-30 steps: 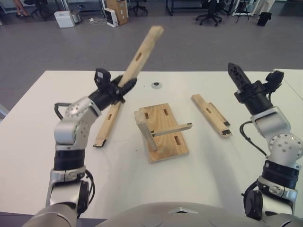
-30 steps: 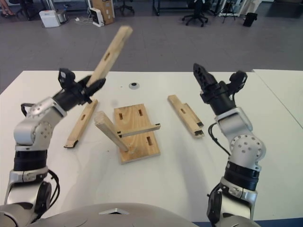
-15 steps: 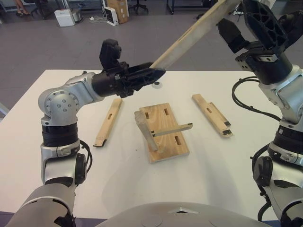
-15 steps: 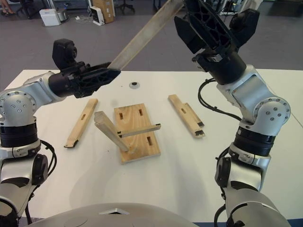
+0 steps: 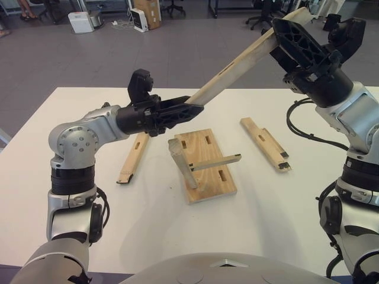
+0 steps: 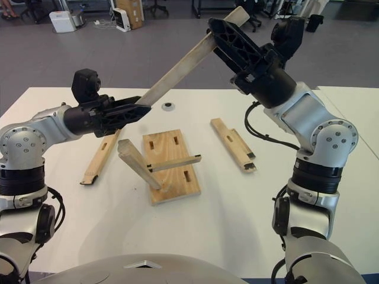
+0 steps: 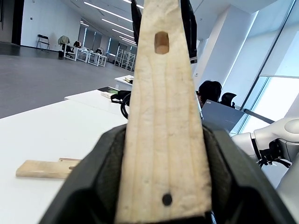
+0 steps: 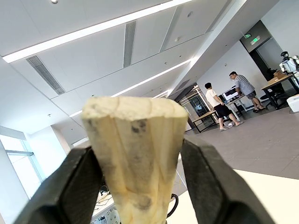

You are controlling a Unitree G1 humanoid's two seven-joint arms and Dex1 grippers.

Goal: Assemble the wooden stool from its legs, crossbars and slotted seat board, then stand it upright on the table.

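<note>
A wooden leg (image 5: 237,68) hangs slanted above the table (image 5: 266,225) — left gripper (image 5: 197,108) clamped on its lower end, right gripper (image 5: 277,32) on its upper — likely steadied for re-gripping before it goes into the seat board (image 5: 210,177) lying below.

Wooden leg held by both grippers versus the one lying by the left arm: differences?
The held wooden leg slants in the air; the lying wooden leg rests flat on the white table. The left gripper and right gripper clamp the held leg; the lying leg is untouched. Both are slotted.
</note>
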